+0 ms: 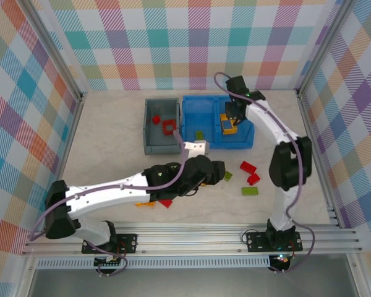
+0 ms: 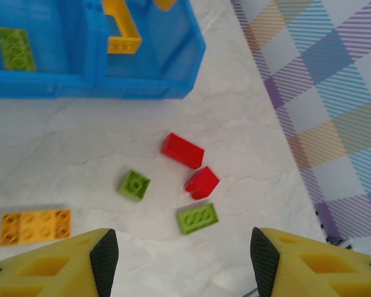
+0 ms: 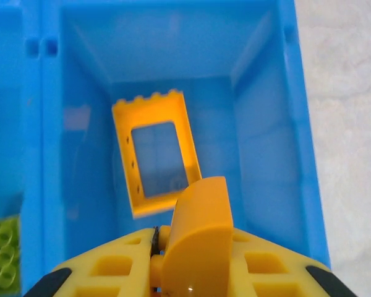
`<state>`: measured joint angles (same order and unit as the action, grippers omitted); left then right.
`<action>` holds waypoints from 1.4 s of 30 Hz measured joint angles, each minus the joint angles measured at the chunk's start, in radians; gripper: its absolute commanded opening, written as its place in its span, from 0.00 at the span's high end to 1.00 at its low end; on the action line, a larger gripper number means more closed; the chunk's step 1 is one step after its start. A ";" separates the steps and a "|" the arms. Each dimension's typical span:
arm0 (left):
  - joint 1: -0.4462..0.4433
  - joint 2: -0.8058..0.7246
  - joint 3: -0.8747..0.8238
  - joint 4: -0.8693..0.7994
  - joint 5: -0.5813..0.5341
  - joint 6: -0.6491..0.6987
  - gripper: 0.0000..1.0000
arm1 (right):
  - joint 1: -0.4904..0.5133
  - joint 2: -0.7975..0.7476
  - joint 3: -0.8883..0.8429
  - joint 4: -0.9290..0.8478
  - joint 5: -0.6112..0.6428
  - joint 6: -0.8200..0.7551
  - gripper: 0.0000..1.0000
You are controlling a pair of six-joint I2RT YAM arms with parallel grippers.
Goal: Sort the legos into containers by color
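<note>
Orange curved lego (image 3: 196,223) pinched by right end effector (image 3: 188,267), plain in right wrist view; left end effector (image 2: 182,257) gaping.

The divided bin (image 2: 80,86) is bright blue, the smaller bin (image 1: 148,133) grey. On the cream, faintly veined counter (image 2: 80,142) lie red bricks (image 2: 182,150), lime green bricks (image 2: 197,218) and a yellow-orange plate (image 2: 35,225). The frame (image 3: 157,151) and the rounded brick (image 3: 198,235) are yellow-orange (the left hand (image 2: 182,257) is a paler yellow, with black pads (image 2: 105,257)). The walls (image 1: 198,37) wear pastel plaid.
</note>
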<state>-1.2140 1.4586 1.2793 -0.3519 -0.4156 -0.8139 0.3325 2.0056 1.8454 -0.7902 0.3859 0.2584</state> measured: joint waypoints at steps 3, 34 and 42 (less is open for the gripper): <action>0.076 0.063 0.056 0.061 0.066 0.030 0.39 | -0.008 0.145 0.168 -0.048 0.046 -0.021 0.75; 0.179 0.066 0.048 -0.165 0.035 0.019 0.42 | 0.055 0.089 0.370 -0.154 0.013 -0.055 0.50; 0.326 0.005 -0.127 -0.376 0.092 0.104 0.40 | 0.206 -0.546 -0.211 0.039 -0.207 -0.008 0.40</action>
<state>-0.8879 1.4635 1.1522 -0.7280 -0.3233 -0.7101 0.5385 1.4601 1.6344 -0.7513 0.1787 0.2504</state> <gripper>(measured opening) 0.594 0.581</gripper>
